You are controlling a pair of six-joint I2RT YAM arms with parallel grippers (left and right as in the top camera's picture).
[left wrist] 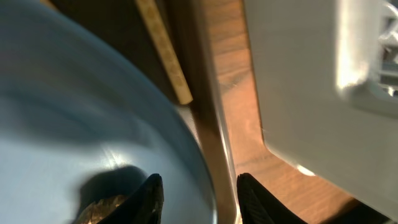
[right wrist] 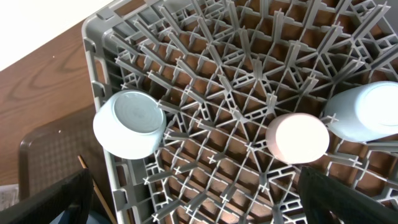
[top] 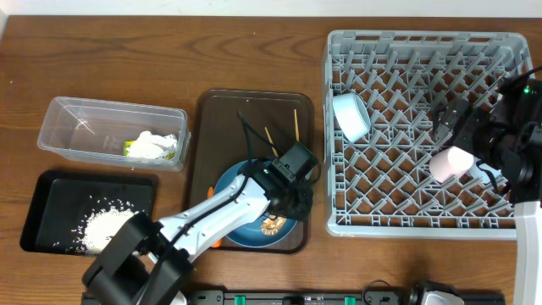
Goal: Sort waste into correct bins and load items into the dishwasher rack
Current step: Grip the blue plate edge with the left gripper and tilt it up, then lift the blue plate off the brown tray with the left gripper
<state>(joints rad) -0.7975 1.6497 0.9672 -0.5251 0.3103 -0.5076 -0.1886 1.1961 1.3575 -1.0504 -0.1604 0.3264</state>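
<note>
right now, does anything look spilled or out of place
Nothing looks spilled or broken. Two oddities: a brownish food scrap sits on the blue plate, not in a bin, and the pale bowl is tipped on its side at the left edge of the rack rather than standing straight.

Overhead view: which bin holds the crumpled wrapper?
The clear rectangular plastic tub: the crumpled yellow-green and silver wrapper lies at its right end. The shallow black rectangular tray holds loose white rice grains instead.
</note>
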